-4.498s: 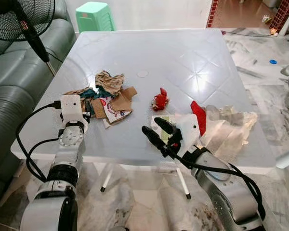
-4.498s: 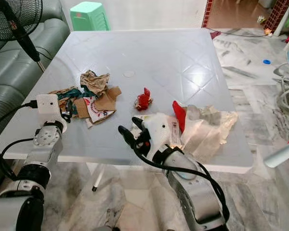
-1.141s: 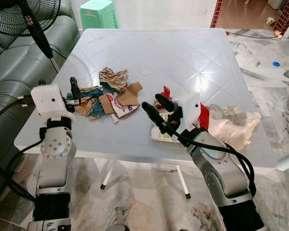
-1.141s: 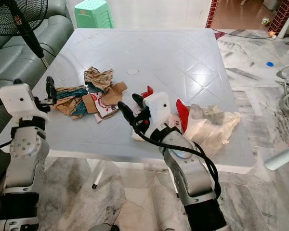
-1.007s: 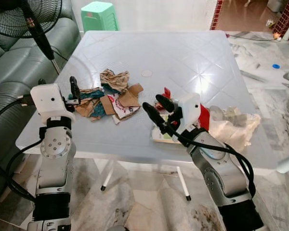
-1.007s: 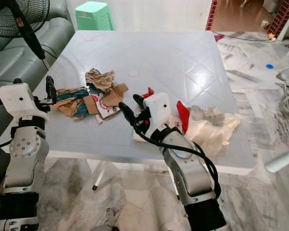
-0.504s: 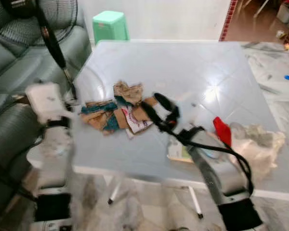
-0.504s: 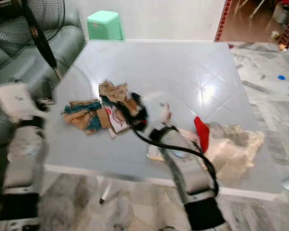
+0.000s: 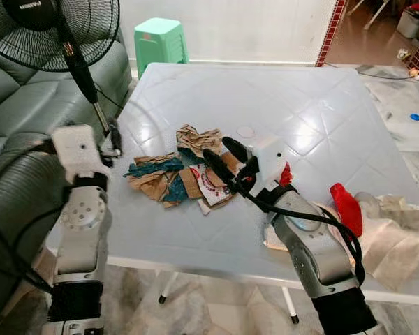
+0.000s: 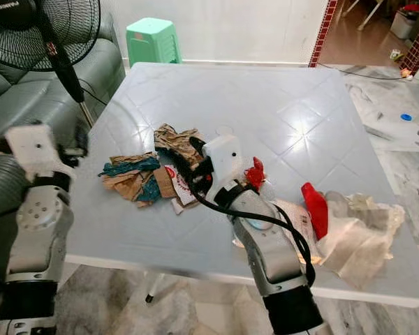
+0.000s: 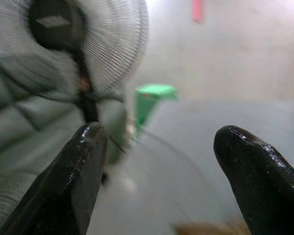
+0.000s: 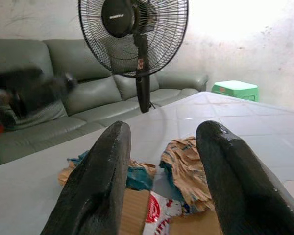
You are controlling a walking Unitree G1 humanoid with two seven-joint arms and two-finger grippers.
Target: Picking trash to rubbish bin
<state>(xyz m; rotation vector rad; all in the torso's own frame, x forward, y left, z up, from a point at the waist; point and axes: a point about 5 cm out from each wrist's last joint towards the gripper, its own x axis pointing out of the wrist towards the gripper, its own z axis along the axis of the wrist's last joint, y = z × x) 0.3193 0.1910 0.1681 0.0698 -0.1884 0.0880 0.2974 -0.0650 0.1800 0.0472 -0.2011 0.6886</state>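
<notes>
Since 4.5 s ago, both arms have risen and the right gripper [image 9: 222, 156] has moved from the near worktop edge to above the trash pile [image 9: 185, 171]; the camera has also shifted.

One white worktop [image 9: 307, 98] carries all trash. One sofa [image 9: 21, 105], one standing fan [image 9: 52, 28] and one green stool [image 9: 160, 42] stand beyond its left side.

Trash count, largest first:
- One clear plastic bag [image 9: 398, 234] at the near right corner.
- One pile of crumpled brown cardboard, teal paper and a printed wrapper, left of centre.
- One flat paper [image 10: 293, 223] under the right forearm, near the front edge.
- One upright red piece [image 9: 346, 209] touching the bag.
- One small red scrap [image 10: 255, 172] just beside the right wrist housing.

Right arm: extended forward over the worktop, forearm angled leftward. Fingers [image 12: 100, 191] are moderately spread and hold nothing; they hover well above the pile's right side.

Left arm: forearm stretched forward at the worktop's left edge. Left gripper [image 11: 161, 166] points toward the fan and stool. Fingers [image 11: 73, 176] are wide apart, holding nothing, clear of the pile.
</notes>
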